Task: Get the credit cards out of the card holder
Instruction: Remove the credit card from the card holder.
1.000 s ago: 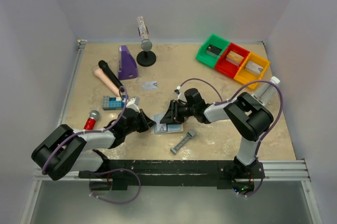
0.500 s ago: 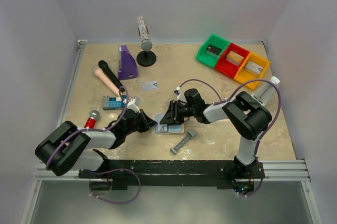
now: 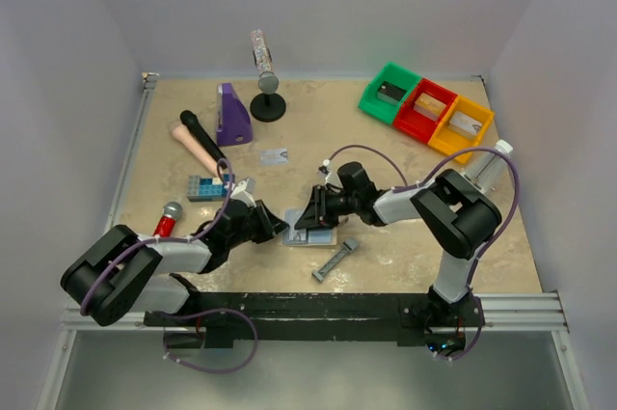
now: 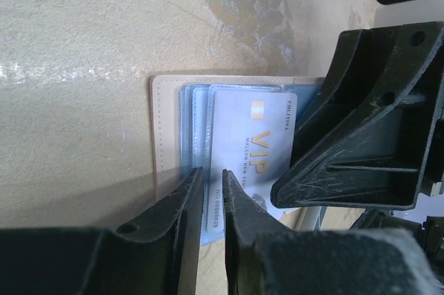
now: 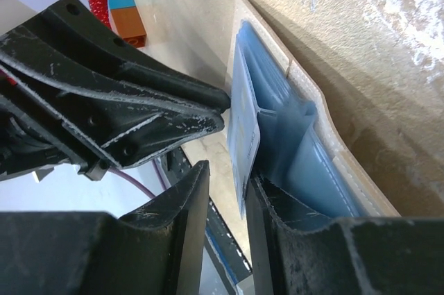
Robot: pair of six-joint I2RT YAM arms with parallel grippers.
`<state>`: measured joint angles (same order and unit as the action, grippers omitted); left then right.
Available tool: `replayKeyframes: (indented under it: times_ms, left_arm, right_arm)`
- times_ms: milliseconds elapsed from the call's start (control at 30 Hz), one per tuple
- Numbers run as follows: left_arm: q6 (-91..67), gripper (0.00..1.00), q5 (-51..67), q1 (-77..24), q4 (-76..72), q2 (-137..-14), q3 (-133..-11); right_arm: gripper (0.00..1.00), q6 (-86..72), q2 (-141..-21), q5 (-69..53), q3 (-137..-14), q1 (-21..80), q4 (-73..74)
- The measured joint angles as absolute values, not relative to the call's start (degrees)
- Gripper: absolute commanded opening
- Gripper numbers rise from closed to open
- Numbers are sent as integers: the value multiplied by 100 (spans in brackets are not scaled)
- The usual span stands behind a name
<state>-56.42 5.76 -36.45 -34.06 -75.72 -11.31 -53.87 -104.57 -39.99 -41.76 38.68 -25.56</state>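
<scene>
From above, the flat open card holder [image 3: 310, 235], with pale blue pockets and tan edging, lies on the tan mottled table [image 3: 405, 246]. The left gripper [image 3: 278, 224] is at the holder's left edge and the right gripper [image 3: 307, 216] is over its far side. A narrow grey bar-shaped tool [image 3: 336, 259] lies just near-right of the holder. Both arms reach in low. The left forearm runs rightward to the holder. The right arm folds at a raised elbow and its forearm runs leftward.

In the left wrist view, a pale grey credit card [image 4: 253, 144] printed VIP sits in the holder's pocket. The left fingertips stand slightly apart over the card's near edge, clamping nothing. The right gripper's black fingers cover the card's right side.

In the right wrist view, the gripper is rolled onto its side and the card's thin edge sits in the narrow gap between its fingers. Whether they clamp it cannot be told.
</scene>
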Motion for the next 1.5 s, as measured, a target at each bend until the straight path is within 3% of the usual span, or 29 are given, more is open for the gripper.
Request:
replayKeyframes:
  times_ms: [267, 467, 1500]
  left_arm:
    - [-5640, 14, 513, -3642, -3175, -7546, -1114]
    - [-5640, 0, 467, -3640, -3124, -7546, -1111]
    - [-5642, 0, 386, -3601, -3114, -7546, -1100]
  right_arm:
    - [28, -5280, -10331, -3962, -4176, 3865, -2333]
    - [28, -5234, -10315, -3953, -4176, 3861, -2259]
    - [20, -4982, -9815, -3846, -4084, 3677, -1712]
